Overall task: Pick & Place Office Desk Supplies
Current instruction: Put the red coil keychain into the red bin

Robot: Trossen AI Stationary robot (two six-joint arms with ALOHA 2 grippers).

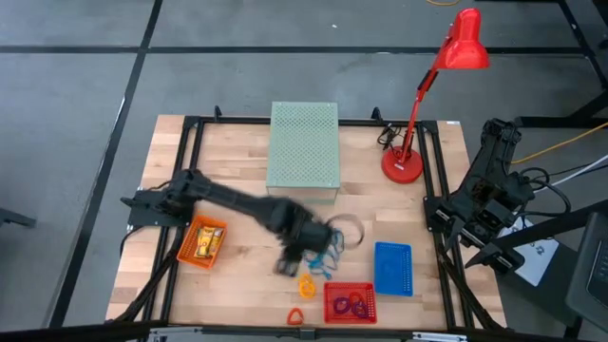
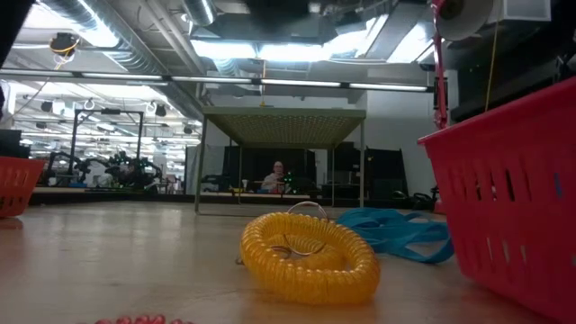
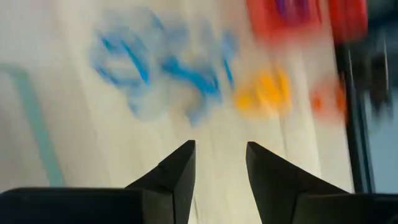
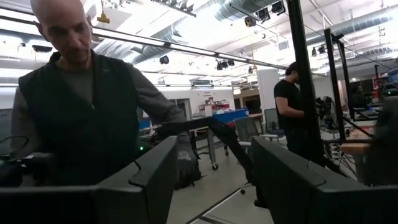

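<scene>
The yellow coiled-cord ring (image 2: 310, 256) lies flat on the pale wooden table (image 1: 237, 285), near its front edge. Just behind it lies the tangle of thin blue loops (image 2: 396, 232). An orange ring-shaped clip (image 1: 297, 315) sits close to the front edge, beside the small red mesh basket (image 1: 350, 303), which holds purple ring clips (image 1: 351, 305). An orange basket (image 1: 201, 242) with yellow pieces stands at the left, and a blue perforated tray (image 1: 392, 268) at the right.

The left gripper (image 3: 219, 163) hovers over the table just beside the blue loops, fingers parted and empty. The right gripper (image 4: 211, 180) waits off the table's right edge, fingers half open, holding nothing.

A pale green perforated box (image 1: 304, 149) and a red desk lamp (image 1: 432, 90) occupy the table's rear. The floor around it is grey.

Only the right wrist view shows two people standing in the workshop. The low view shows a person seated far behind.
</scene>
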